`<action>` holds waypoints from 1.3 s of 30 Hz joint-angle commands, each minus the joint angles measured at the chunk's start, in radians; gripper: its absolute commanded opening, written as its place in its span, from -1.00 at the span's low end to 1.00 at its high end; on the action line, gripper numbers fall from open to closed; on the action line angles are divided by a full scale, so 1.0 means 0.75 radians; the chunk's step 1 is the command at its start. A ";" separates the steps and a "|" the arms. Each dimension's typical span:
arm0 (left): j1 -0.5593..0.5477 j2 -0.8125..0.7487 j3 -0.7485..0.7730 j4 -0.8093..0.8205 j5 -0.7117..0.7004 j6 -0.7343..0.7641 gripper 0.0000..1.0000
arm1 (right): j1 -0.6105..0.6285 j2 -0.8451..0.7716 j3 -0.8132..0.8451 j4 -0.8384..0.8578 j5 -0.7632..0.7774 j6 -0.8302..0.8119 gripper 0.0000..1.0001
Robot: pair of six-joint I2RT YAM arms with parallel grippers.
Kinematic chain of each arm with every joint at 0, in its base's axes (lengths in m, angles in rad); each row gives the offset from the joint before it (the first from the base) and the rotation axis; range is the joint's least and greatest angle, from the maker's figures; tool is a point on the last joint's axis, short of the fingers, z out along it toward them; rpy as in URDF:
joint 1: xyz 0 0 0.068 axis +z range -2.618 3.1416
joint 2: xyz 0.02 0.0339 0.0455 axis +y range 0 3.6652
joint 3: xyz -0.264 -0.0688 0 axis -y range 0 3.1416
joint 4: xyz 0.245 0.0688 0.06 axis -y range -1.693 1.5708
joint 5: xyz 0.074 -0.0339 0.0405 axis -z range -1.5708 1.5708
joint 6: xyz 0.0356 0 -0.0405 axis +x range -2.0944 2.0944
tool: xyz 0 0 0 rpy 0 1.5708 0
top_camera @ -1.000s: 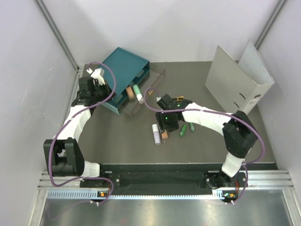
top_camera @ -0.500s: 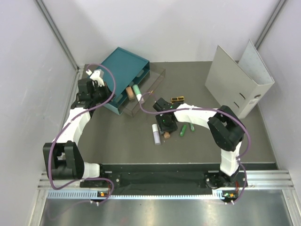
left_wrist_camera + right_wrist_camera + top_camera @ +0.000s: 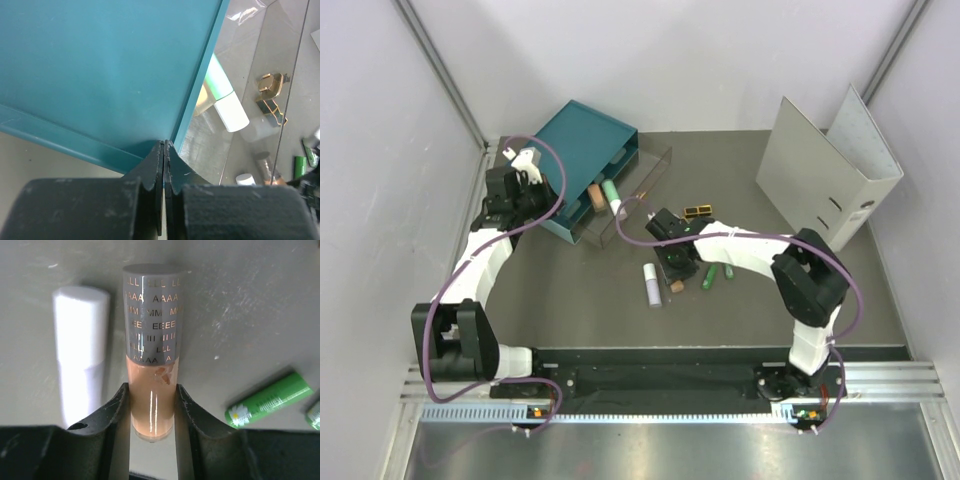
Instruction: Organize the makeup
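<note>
Jaws of the left end effector (image 3: pixel 163 150) sit shut tight against the teal drawer box (image 3: pixel 100 65), by the counter's (image 3: pixel 570 300) far left corner. Mid-counter, toward the near edge, the right end effector (image 3: pixel 151 390) pinches the peach tube (image 3: pixel 151 350) low on its body, with a white tube (image 3: pixel 80 340) just left and a green tube (image 3: pixel 270 400) right. I'd lift straight up, slowly, so neither neighbour rolls.

The right gripper (image 3: pixel 152 391) has closed in around the peach tube (image 3: pixel 152 345), its elbow swung inward.
</note>
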 commanded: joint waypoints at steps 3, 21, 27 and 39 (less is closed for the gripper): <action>-0.023 0.034 -0.054 -0.278 0.069 0.006 -1.00 | 0.029 -0.250 0.119 -0.005 -0.129 -0.176 -1.00; -0.021 0.011 -0.082 -0.272 0.051 -0.018 -1.00 | -0.089 -0.007 0.823 0.220 -0.469 0.124 -0.99; -0.019 -0.003 -0.092 -0.276 0.032 -0.030 -1.00 | -0.228 -0.007 0.602 0.677 -0.557 0.502 -0.99; -0.021 0.009 -0.082 -0.292 0.020 -0.006 -1.00 | -0.327 0.279 0.757 0.819 -0.508 0.875 -0.92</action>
